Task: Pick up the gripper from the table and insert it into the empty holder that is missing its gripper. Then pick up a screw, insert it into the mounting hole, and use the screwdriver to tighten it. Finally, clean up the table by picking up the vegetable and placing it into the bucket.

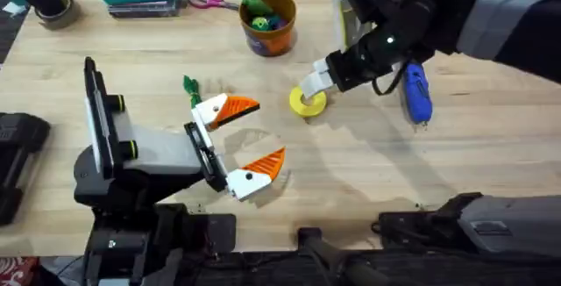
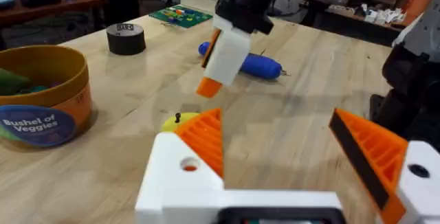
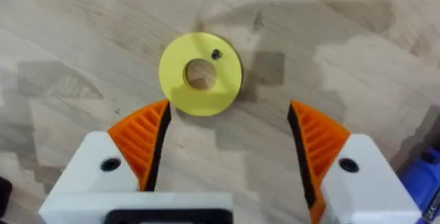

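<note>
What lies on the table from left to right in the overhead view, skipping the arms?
Black tape roll → green vegetable → orange bucket → yellow disc → blue screwdriver.

The wooden table (image 1: 368,181) bears the bucket (image 1: 269,23), yellow disc (image 1: 308,102), screwdriver (image 1: 415,93) and vegetable (image 1: 189,86).

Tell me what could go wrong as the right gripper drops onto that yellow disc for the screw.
The screw is tiny and stands on the yellow disc, off-centre from the open right gripper; closing could catch the disc instead or knock the screw off.
The screwdriver lies right beside the right arm, so a sideways swing may roll it away.
The left gripper sits open near the disc; a wide retreat could clip it.
</note>
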You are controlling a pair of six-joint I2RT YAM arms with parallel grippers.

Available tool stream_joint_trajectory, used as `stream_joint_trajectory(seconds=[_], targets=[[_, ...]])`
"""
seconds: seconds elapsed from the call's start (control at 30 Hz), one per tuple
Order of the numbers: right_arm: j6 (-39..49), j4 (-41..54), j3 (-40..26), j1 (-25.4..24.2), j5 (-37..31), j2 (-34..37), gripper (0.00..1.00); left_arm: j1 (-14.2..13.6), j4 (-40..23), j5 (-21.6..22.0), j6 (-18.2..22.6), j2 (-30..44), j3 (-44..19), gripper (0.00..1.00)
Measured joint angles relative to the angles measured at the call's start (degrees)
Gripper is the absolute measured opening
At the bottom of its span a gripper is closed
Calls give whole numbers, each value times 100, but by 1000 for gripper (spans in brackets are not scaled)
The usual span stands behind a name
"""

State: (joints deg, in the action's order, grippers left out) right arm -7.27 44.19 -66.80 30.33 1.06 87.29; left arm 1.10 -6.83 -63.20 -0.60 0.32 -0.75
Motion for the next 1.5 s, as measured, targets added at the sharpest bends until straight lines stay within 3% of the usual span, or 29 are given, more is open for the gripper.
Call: stream_joint_trajectory(seconds=[0.63,0.93,1.2,1.5], targets=[[0,-801,19,0,-17,709,987,0,0,0,-2,-2,0,942],[3,-780,17,90,-20,1011,911,0,0,0,-2,0,0,942],[44,-921,0,176,-20,1172,711,0,0,0,-2,-2,0,942],[46,-1047,-28,179,-22,1208,666,0,0,0,-2,-2,0,942]])
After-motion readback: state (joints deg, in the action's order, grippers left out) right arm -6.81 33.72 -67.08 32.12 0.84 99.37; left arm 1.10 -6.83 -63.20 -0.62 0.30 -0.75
